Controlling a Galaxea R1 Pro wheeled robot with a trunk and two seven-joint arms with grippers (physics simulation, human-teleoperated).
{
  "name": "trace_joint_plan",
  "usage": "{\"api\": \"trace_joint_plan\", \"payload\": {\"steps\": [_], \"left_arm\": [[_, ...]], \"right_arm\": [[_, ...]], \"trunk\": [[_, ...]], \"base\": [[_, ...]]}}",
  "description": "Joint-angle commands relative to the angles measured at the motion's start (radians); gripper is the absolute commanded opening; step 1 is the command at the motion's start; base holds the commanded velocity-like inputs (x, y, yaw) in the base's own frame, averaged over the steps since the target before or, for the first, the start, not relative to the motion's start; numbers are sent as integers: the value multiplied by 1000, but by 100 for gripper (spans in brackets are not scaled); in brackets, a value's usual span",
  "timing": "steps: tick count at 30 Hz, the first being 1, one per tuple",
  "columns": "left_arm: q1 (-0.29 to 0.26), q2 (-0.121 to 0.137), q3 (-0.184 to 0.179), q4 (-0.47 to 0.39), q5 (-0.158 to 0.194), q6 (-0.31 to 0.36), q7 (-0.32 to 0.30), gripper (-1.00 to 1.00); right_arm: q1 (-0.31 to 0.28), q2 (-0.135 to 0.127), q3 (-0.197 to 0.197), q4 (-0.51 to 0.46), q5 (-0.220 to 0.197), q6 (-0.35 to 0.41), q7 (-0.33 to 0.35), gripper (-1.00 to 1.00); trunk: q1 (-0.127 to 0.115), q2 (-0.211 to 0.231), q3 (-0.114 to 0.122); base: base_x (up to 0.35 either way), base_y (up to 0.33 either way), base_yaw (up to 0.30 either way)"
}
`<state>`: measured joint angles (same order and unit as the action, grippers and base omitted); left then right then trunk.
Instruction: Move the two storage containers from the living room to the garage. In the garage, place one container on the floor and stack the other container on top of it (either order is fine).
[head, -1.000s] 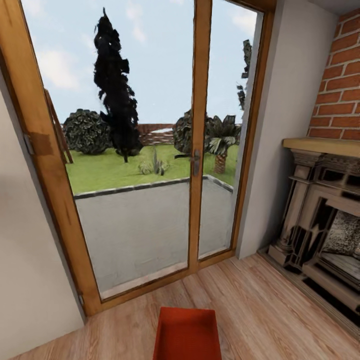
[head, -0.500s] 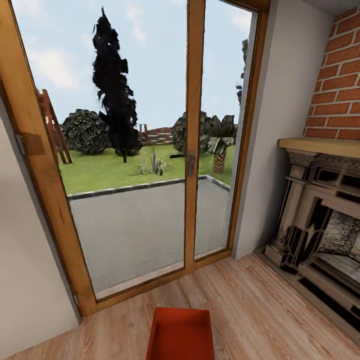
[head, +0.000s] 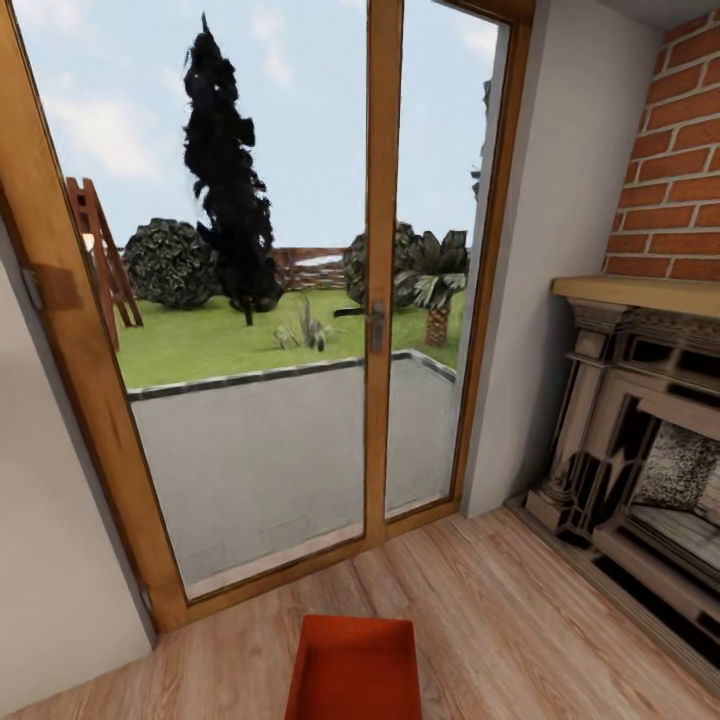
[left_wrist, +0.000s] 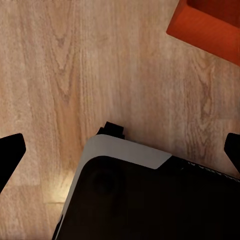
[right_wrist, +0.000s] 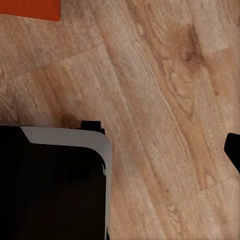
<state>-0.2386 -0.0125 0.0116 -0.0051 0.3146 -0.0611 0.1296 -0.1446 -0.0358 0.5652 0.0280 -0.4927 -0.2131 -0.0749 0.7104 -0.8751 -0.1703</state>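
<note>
Orange-red, one storage container (head: 354, 668) sat on the light wood-plank floor (head: 520, 610) at the near edge of the head view, with a bare strip of planks between its far rim and the wood-framed glass garden doors (head: 370, 300). To its right the planks ran clear up to the stone fireplace (head: 640, 470) below the red brick chimney (head: 670, 170). The left gripper (left_wrist: 120, 150) had its jaws spread wide over bare planks beside the robot's dark base (left_wrist: 150, 200), a container corner (left_wrist: 210, 25) nearby, while the right gripper (right_wrist: 235, 150) showed just one fingertip, so its jaws probably stood open, though I cannot tell.
</note>
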Motion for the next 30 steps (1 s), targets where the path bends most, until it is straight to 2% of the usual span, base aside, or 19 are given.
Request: {"api": "trace_joint_plan", "payload": {"steps": [1,13,30], "left_arm": [[-1,0,1,0,4,-3,2,100],[-1,0,1,0,2,-3,2,100],[-1,0,1,0,3,-3,2,100]], "right_arm": [[-1,1,8,3,-7,-5,0,100],[-1,1,8,3,-7,-5,-1,100],[-1,2,3,3,-11,-5,-9,100]], "trunk": [[0,-1,-1],[0,-1,-1],[0,-1,-1]], "base": [[84,19,0],[211,151,0],[19,14,-20]]}}
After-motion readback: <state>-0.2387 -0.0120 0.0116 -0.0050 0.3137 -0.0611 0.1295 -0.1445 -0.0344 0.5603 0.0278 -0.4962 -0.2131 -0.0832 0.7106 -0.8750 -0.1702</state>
